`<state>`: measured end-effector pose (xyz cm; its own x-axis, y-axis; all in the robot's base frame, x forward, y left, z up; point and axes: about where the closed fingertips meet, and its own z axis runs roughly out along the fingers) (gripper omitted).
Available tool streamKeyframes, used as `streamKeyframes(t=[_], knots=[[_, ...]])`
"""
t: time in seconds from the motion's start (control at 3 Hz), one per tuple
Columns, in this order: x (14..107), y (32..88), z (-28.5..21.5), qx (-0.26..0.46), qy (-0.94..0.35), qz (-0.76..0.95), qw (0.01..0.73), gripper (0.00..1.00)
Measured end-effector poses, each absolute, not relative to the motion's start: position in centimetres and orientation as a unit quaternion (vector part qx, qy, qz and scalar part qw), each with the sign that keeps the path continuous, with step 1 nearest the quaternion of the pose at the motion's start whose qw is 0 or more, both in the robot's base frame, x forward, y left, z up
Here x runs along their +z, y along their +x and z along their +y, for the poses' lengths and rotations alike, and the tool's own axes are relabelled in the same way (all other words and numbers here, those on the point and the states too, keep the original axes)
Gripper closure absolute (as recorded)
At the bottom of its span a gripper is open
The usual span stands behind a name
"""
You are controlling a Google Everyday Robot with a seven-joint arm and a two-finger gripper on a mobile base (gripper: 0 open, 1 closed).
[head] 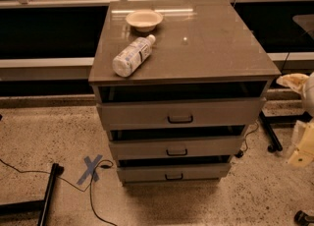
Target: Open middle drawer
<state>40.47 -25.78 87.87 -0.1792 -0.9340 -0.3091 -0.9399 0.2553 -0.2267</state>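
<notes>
The middle drawer (211, 146) is second of three in the bench (221, 48), with its dark handle (176, 152) at the centre of the front. The gripper (303, 147) hangs at the right edge of view, well apart from the drawer. It is open.

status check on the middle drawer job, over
Robot gripper low at far right edge, apart from the cabinet. The middle drawer not pulled, handle untouched. The bottle and bowl on top, above the drawer fronts.
</notes>
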Motion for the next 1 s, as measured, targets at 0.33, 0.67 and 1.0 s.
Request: streamKeyframes(t=[0.33,0.67,1.0], knots=[[87.2,40.9,-25.4,0.02,-0.616,0.763,0.195,0.0],[81.9,41.2,-24.5,0.067,-0.626,0.75,0.203,0.0],[74.6,41.5,-23.3,0.102,-0.635,0.723,0.254,0.0]])
